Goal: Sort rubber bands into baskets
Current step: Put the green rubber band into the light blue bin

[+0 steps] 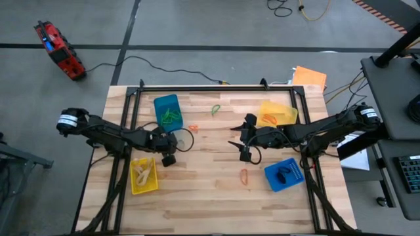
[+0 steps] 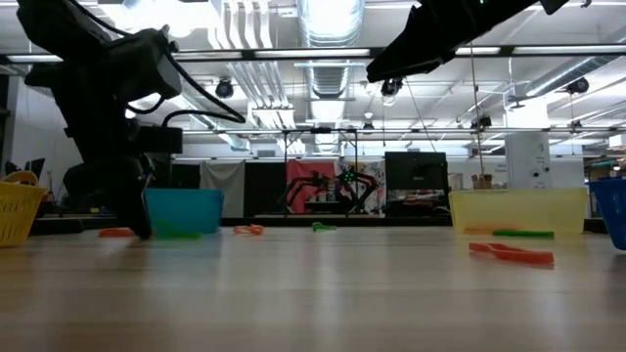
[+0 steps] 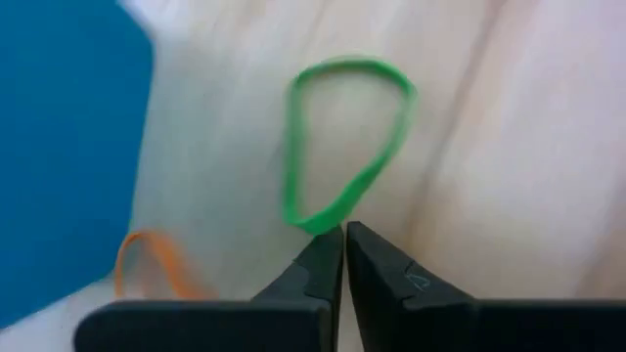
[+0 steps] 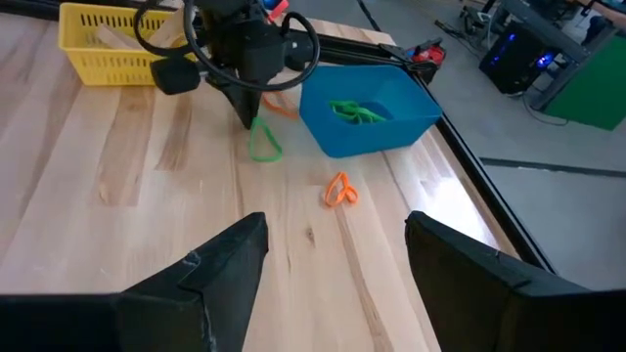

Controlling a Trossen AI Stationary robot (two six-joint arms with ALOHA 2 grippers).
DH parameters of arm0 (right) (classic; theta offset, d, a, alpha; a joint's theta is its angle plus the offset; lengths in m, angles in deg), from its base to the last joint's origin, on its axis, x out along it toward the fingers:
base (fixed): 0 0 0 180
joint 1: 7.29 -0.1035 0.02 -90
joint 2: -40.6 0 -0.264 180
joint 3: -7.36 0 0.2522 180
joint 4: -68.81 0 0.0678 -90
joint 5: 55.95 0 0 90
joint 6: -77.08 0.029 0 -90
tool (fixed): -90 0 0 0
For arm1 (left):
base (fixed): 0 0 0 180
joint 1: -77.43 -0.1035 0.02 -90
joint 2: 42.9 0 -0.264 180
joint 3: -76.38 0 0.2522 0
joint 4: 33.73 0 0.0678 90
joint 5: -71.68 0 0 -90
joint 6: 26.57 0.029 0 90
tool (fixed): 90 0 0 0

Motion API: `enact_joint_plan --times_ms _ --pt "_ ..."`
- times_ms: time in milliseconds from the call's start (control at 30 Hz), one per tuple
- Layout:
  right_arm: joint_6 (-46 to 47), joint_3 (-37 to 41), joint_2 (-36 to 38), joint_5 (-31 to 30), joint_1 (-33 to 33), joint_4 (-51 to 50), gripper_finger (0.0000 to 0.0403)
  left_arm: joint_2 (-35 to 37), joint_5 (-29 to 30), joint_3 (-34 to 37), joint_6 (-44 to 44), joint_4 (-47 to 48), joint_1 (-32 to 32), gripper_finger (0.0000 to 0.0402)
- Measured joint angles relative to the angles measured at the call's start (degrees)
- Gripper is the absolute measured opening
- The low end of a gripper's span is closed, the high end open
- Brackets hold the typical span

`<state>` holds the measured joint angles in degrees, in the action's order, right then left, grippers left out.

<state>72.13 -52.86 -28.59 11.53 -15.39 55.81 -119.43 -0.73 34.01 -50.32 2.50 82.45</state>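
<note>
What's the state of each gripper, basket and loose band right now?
left gripper: shut, empty, down at the table
right gripper: open, empty, above the table
blue basket by the left gripper: upright, holds green bands
blue basket near the right arm: upright, holds a dark item
yellow basket: upright, holds tan bands
orange band: loose on the table

Orange rubber band (image 3: 152, 264) partly behind left pincer (image 3: 343, 240)

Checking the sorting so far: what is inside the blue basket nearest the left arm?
Green rubber bands lie tangled inside the blue basket, a few at least. The near wall hides part of its floor, so anything flat there goes unseen.
</note>
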Motion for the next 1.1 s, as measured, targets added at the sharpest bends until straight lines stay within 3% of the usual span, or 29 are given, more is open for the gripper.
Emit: enact_joint_plan --times_ms 267,633,833,1100 --pt "0.6 0.1 0.0 0.0 0.0 -0.1 0.0237 0.1 -0.4 -5.9 6.6 -0.2 2.1 0.0000" --pt "0.5 0.2 0.0 0.0 0.0 -0.5 0.0237 0.2 -0.2 -14.9 11.4 6.4 2.1 0.0000" --pt "0.5 0.6 0.0 0.0 0.0 -0.6 0.0237 0.0 -2.7 -13.3 6.6 6.3 2.1 0.0015" --pt "0.9 0.7 0.0 0.5 0.0 -0.5 0.0237 -0.1 -6.3 -5.9 4.6 -3.3 2.4 0.0096"
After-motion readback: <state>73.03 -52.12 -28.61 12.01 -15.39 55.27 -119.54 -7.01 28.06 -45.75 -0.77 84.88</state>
